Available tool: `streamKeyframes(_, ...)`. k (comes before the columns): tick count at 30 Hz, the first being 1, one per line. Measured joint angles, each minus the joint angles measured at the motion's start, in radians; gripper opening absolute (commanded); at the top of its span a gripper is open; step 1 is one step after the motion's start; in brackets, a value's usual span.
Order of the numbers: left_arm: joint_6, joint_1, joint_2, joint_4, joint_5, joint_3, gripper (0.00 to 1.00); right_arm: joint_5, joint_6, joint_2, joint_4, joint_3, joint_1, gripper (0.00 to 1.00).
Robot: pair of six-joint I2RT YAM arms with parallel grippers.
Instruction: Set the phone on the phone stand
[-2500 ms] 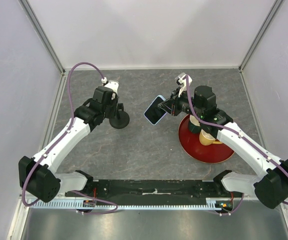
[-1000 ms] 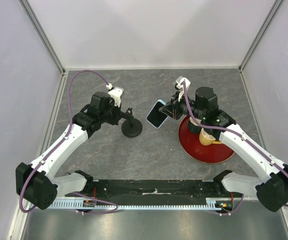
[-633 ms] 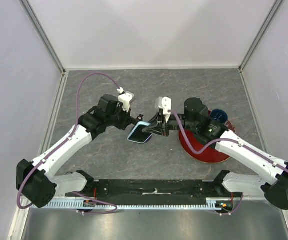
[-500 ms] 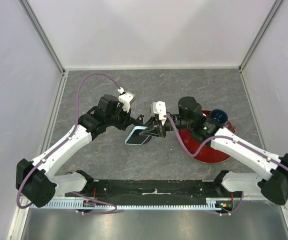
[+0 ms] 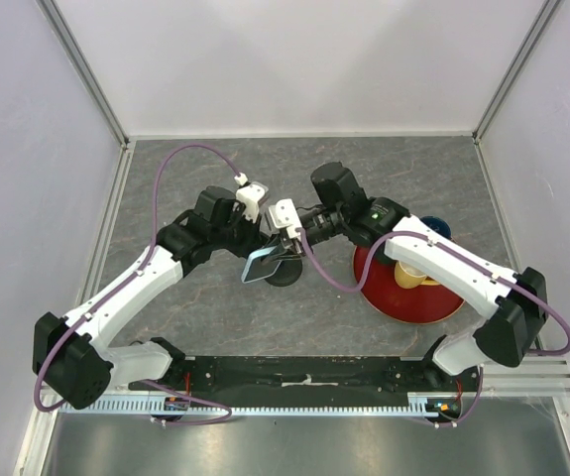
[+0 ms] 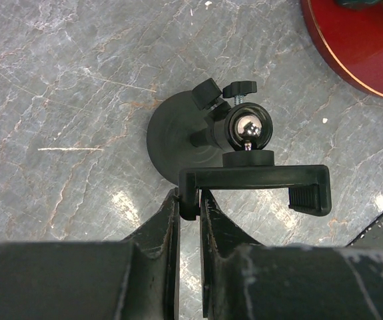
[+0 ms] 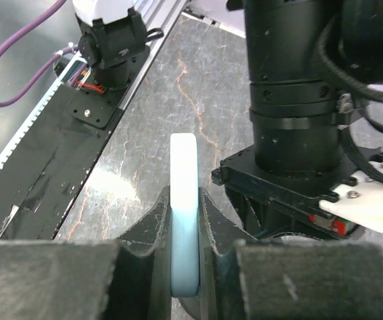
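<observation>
The phone (image 5: 261, 265) is held beside the phone stand (image 5: 285, 277), left of the plate (image 5: 435, 303).

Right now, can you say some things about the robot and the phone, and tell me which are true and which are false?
1. The right gripper holds the phone. True.
2. The left gripper is wide open. False: it is shut on the clamp of the phone stand.
3. The phone already sits in the stand. False: the clamp is empty.
4. A yellow cup sits on the red plate. True.
</observation>
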Motion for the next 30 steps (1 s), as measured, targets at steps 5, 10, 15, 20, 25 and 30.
streamKeyframes(5,0.005,0.0,0.002,-0.001,0.024,0.0,0.02,-0.006,-0.068,0.052,-0.079,0.033,0.0,0.0)
streamKeyframes(10,0.036,-0.001,0.002,-0.008,0.071,0.0,0.02,-0.008,-0.14,0.143,-0.198,0.136,-0.007,0.0)
streamKeyframes(15,0.066,-0.002,0.002,-0.011,0.107,0.0,0.02,-0.028,-0.188,0.185,-0.261,0.172,-0.014,0.0)
streamKeyframes(20,0.082,-0.002,0.002,-0.014,0.127,0.0,0.02,-0.059,-0.209,0.204,-0.294,0.198,-0.024,0.0)
streamKeyframes(25,0.087,-0.002,0.002,-0.01,0.141,0.0,0.02,-0.116,-0.219,0.22,-0.321,0.212,-0.052,0.0)
streamKeyframes(30,0.098,-0.002,0.002,-0.009,0.143,-0.001,0.02,-0.15,-0.219,0.249,-0.341,0.235,-0.061,0.0)
